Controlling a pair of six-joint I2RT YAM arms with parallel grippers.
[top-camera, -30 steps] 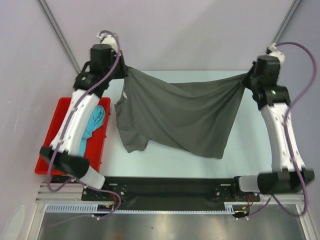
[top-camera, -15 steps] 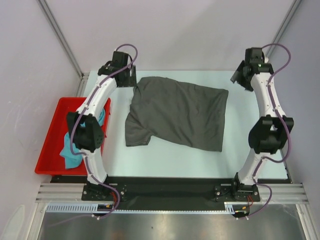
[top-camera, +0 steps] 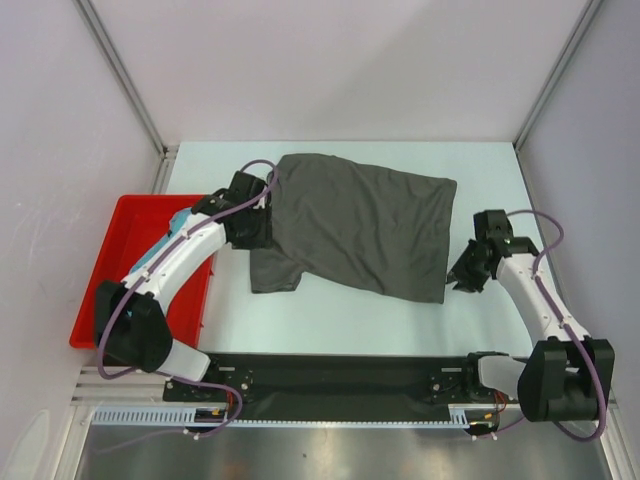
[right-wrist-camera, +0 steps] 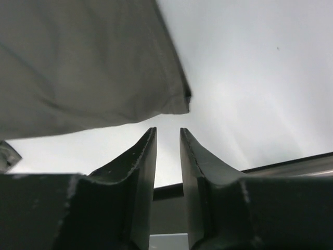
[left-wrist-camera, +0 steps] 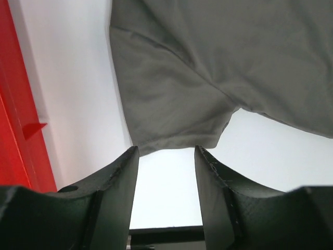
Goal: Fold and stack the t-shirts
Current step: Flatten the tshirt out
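From above, the grey t-shirt (top-camera: 365, 220) lay spread on the white table (top-camera: 340, 315), one sleeve sticking out at its near left corner. The left gripper (top-camera: 262, 232) sat at the shirt's left edge, just above that sleeve; whether it touched the cloth could not be told from here. The right gripper (top-camera: 460, 278) hung just beside the shirt's near right corner, on its right. Out beyond the left arm stood the red tray (top-camera: 100, 300), where only a sliver of the teal t-shirt (top-camera: 181, 221) showed from under the arm.

Through the left wrist camera, the left gripper (left-wrist-camera: 166, 153) had its fingers (left-wrist-camera: 122, 179) well apart with nothing between them. The grey t-shirt's (left-wrist-camera: 208, 67) sleeve hem lay just ahead of the fingertips, with bare table (left-wrist-camera: 78, 83) to the left and the tray wall (left-wrist-camera: 15, 135) further left.

Through the right wrist camera, the right gripper (right-wrist-camera: 168, 134) showed only a narrow gap between its fingers (right-wrist-camera: 138, 172), and nothing was caught in it. The corner of the grey t-shirt (right-wrist-camera: 78, 67) lay just ahead of the tips and slightly to the right, clear of them, with bare table (right-wrist-camera: 250, 78) to the right.
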